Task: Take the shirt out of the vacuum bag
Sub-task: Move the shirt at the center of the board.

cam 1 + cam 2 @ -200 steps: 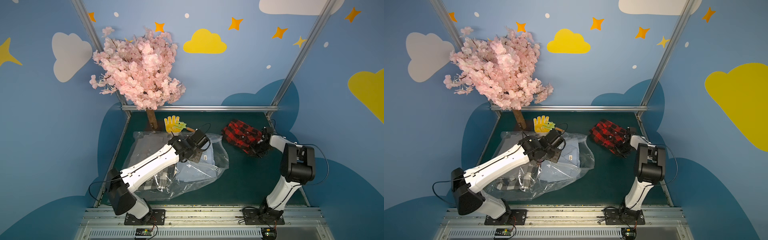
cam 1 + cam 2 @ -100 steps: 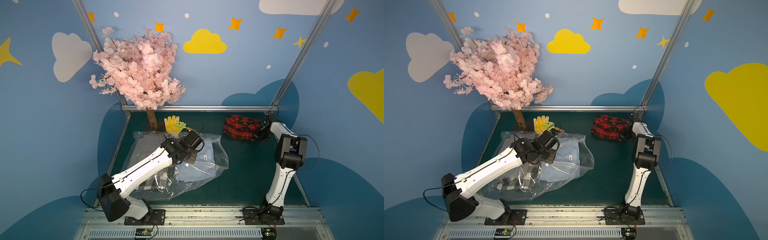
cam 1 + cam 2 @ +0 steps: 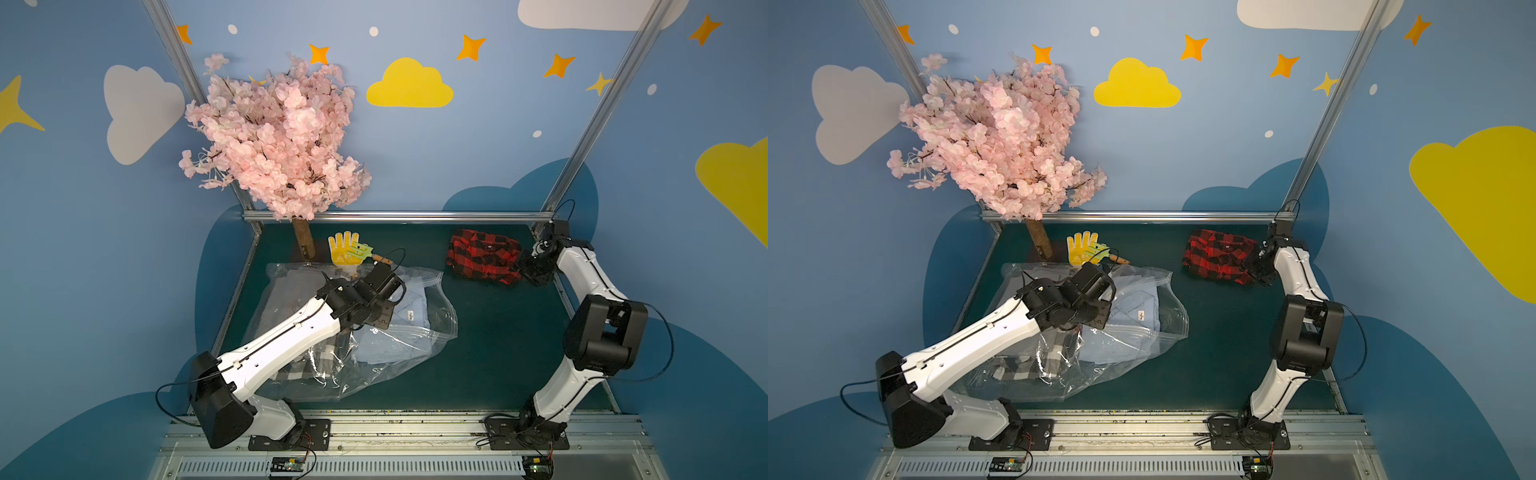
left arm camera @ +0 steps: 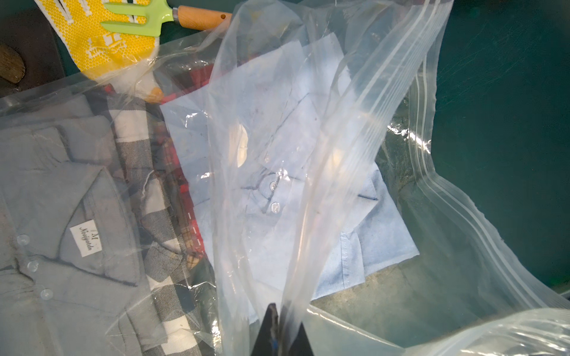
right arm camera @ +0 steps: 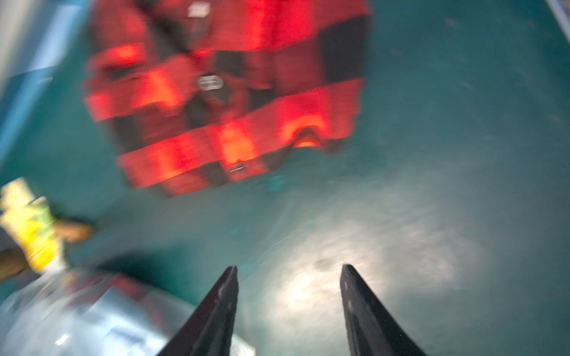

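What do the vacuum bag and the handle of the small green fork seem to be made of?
The vacuum bag: thin clear plastic film, glossy; it crinkles, glints, and the blue shirt shows through. The fork handle: probably wood, by its matte tan look.

There's a white neck label (image 4: 85, 237) in the grey shirt (image 4: 46, 197) collar, reading "M" over a script brand, roughly "Nosiyatdn".

Clear vacuum bag (image 3: 399, 353) (shirts (image 4: 262, 172) inside), red plaid shirt (image 3: 482, 257) outside, apart
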Robot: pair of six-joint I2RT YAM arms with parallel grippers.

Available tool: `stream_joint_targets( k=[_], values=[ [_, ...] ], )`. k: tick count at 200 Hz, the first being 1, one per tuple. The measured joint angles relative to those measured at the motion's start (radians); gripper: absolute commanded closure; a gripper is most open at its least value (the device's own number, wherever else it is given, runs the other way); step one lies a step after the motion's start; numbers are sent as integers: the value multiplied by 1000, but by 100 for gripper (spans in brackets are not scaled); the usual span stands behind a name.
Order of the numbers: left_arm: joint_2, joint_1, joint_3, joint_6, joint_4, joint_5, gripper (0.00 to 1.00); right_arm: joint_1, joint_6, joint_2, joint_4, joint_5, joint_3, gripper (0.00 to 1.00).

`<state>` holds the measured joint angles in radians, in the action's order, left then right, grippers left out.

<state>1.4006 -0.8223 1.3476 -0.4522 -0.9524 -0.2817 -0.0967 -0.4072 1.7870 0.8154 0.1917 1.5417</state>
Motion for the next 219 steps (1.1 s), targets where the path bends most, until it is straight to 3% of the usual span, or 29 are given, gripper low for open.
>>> stream_joint_targets(
  k=[38, 82, 142, 186, 219],
  values=[
    [-24, 3, -29, 3, 24, 1, 91, 138, 26, 137, -8, 8, 166, 43],
    [-66, 5, -73, 2, 50, 24, 91, 190, 46, 392, -51, -48, 336, 43],
    [-121, 5, -129, -14, 75, 42, 91, 291, 155, 670, -38, -195, 697, 44],
    [-143, 9, -143, -27, 79, 43, 91, 359, 187, 750, -7, -354, 733, 45],
    [-142, 12, -143, -27, 79, 43, 91, 365, 172, 750, 50, -344, 739, 47]
  ],
)
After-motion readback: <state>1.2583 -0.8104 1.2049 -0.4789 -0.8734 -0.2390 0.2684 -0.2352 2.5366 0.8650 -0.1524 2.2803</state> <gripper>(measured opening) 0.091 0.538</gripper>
